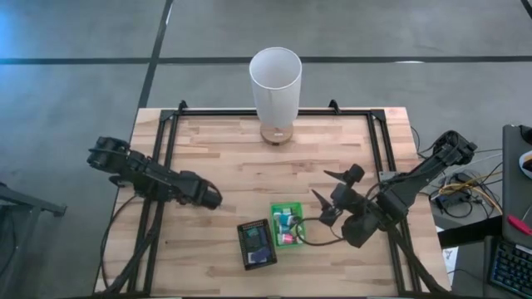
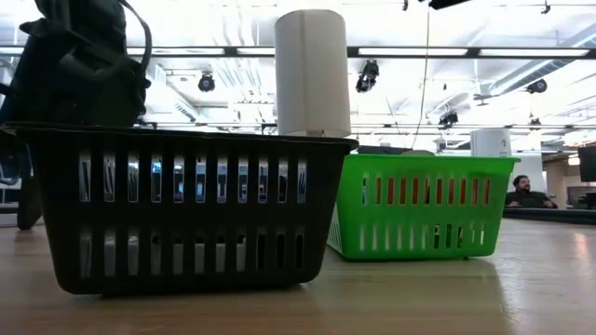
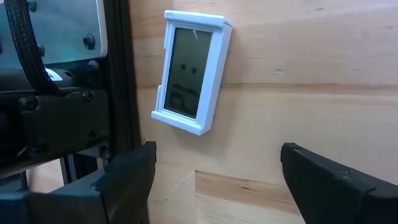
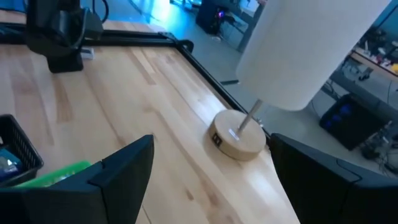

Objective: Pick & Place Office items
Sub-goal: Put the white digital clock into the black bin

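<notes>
Several small office items, teal, white and pink, lie in the green tray (image 1: 287,223). A blue one lies in the black tray (image 1: 256,243) beside it. A flat white-framed item with a dark face (image 3: 191,78) lies on the wood next to the table's black left rail. My left gripper (image 1: 212,199) (image 3: 217,183) hovers open near it, tilted down, and touches nothing. My right gripper (image 1: 324,186) (image 4: 205,180) stands open in the air to the right of the green tray, with the white cylinder (image 4: 311,50) ahead of it.
The tall white cylinder (image 1: 275,83) stands on a round wooden base (image 4: 238,140) at the table's far middle. Black rails (image 1: 166,141) run along the table's sides. In the low view the black tray (image 2: 186,209) and green tray (image 2: 414,205) fill the front. A person (image 2: 526,191) sits far behind.
</notes>
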`<act>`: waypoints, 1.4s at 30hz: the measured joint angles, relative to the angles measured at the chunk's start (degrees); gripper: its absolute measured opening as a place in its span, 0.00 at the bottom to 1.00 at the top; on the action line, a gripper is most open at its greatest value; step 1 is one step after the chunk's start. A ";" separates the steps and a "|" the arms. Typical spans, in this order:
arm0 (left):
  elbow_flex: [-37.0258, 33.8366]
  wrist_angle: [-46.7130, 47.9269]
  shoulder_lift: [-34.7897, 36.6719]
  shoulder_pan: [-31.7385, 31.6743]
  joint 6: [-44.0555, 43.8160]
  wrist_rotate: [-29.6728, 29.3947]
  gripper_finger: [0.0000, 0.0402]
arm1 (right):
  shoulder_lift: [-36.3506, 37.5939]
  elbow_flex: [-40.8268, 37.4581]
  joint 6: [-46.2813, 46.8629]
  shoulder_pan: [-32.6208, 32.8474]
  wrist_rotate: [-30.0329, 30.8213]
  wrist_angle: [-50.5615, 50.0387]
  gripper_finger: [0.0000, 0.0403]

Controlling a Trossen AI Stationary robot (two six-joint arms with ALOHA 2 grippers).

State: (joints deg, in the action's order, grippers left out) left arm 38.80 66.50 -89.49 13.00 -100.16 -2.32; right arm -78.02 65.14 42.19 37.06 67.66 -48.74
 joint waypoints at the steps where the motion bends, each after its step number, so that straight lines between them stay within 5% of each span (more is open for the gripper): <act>1: -0.17 -0.32 0.00 -0.41 0.02 0.09 0.86 | 0.00 0.00 -0.39 0.00 0.06 0.60 0.78; 26: 4.59 -6.54 -0.46 -2.67 6.32 -2.21 0.86 | -0.04 -2.23 1.34 0.07 -0.80 2.95 0.78; 42: 6.34 -10.61 -0.39 -2.60 50.80 3.69 0.86 | -0.04 -2.58 0.21 0.15 -3.83 3.07 0.78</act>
State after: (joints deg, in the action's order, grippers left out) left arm 45.15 55.88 -89.89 10.39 -49.36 1.37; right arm -78.06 62.57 42.39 37.21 63.83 -45.68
